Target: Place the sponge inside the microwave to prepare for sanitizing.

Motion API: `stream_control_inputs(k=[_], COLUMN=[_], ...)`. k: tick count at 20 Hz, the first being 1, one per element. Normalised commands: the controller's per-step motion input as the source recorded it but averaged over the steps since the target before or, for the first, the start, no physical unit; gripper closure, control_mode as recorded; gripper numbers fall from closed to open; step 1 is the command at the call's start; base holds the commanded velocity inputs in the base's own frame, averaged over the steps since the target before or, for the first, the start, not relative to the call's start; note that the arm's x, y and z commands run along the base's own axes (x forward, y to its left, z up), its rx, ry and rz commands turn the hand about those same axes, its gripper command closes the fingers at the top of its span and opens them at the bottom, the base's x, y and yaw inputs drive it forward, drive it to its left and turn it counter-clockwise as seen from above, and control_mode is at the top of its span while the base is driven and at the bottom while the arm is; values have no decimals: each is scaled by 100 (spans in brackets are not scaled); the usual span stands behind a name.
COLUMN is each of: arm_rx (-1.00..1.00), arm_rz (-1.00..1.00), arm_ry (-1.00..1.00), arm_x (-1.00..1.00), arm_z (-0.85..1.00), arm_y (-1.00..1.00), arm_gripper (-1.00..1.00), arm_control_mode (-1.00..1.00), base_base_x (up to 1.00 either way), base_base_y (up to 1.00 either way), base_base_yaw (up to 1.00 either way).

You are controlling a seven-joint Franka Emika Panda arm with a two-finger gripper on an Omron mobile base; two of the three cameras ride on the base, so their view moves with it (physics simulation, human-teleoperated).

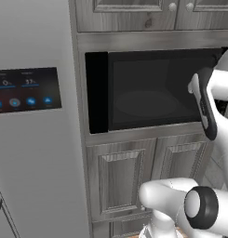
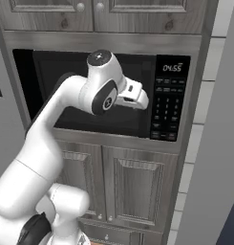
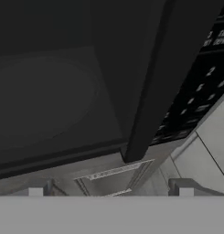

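Observation:
The black built-in microwave (image 1: 143, 90) (image 2: 132, 72) is set into grey wood cabinets, and its dark glass door (image 3: 49, 91) looks closed. Through the glass the round turntable (image 1: 145, 103) (image 3: 40, 100) shows dimly. My gripper (image 2: 144, 101) (image 3: 109, 189) is open and empty, just in front of the door's right side. The black bar handle (image 3: 154, 77) stands ahead of it and a little to the right, not yet between the wide-spread fingertips (image 3: 35, 191). The keypad (image 2: 168, 103) (image 3: 195, 91) is just right of the handle. The sponge is out of view.
The grey fridge with a blue-lit display (image 1: 27, 89) stands left of the microwave. Cabinet doors (image 1: 120, 176) (image 2: 137, 186) sit below it, with more cabinets above. A tiled wall (image 2: 204, 95) and a grey panel (image 2: 214, 153) lie to the right.

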Motion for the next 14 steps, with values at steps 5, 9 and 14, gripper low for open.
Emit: stream_control_inputs(k=[5,9,14], arm_rx=[1,0,0], arm_rz=[-2,0,0], arm_ry=[0,0,-3], arm_x=[17,18,26], arm_z=[-1,0,0], arm_y=[-67,-27,-5], arm_gripper=[-100,-100,-100], arm_control_mode=[-100,-100,-100], base_base_x=[0,0,0], base_base_y=[0,0,0], base_base_yaw=[0,0,0])
